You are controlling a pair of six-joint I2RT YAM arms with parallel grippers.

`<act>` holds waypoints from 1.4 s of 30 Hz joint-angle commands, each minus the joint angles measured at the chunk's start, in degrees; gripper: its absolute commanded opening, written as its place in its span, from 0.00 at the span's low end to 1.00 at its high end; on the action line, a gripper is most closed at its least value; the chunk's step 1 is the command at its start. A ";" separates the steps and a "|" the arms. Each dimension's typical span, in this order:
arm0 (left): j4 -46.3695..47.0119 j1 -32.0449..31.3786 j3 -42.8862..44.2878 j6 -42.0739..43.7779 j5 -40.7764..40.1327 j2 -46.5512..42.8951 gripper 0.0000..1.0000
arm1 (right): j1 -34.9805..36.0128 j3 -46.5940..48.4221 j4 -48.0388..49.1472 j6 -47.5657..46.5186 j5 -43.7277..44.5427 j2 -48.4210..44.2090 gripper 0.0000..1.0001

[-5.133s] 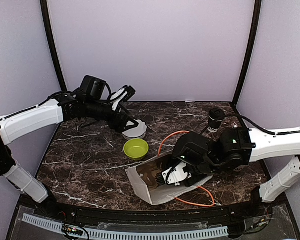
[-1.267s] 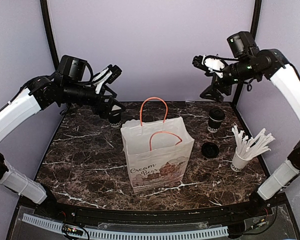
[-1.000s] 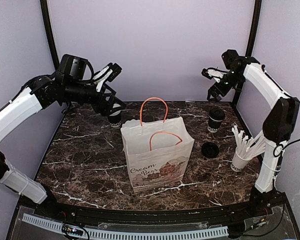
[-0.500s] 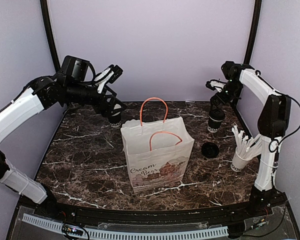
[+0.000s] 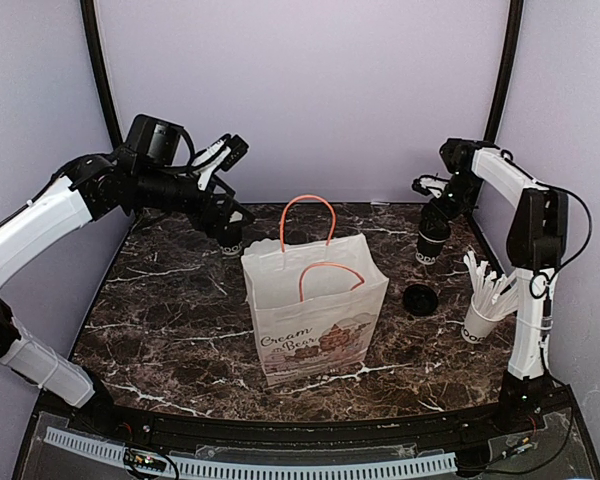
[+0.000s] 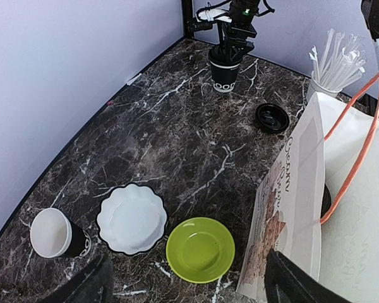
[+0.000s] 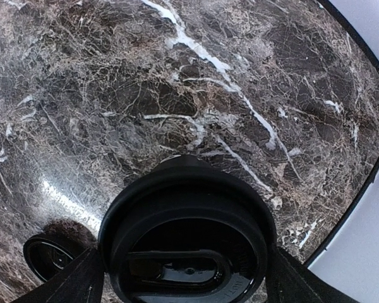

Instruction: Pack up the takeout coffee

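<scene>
1. Takeout coffee (image 5: pixel 429 243): a black cup with a black lid, standing upright at the far right of the worktop (image 5: pixel 160 310), long axis vertical, lid up. The white lettering low on its side faces the left wrist camera.
2. Hard to make out: in the top view the right end effector (image 5: pixel 438 207) covers the cup's lid. The right wrist view shows only the lid from straight above, with its near edge cut off by the frame and the cup body hidden beneath. The lettering is too small to read.
3. Right end effector: directly over the cup, pointing down, fingers (image 7: pixel 72 281) spread wide with one on each side of the lid. Whether they press on it cannot be made out.
4. Left end effector (image 5: pixel 226 216): well apart from the coffee, at the far left, fingers wide apart and holding nothing.
5. Nearby: a loose black lid (image 5: pixel 418 298) and a white cup of sticks (image 5: pixel 480 320) lie nearer the front than the coffee. A paper bag (image 5: pixel 315 310) stands upright mid-worktop, mouth open.
</scene>
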 commanded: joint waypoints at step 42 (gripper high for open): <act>-14.61 0.32 23.61 -3.63 -6.48 8.82 0.82 | 31.25 -42.67 -12.02 -13.14 -11.33 -60.23 0.66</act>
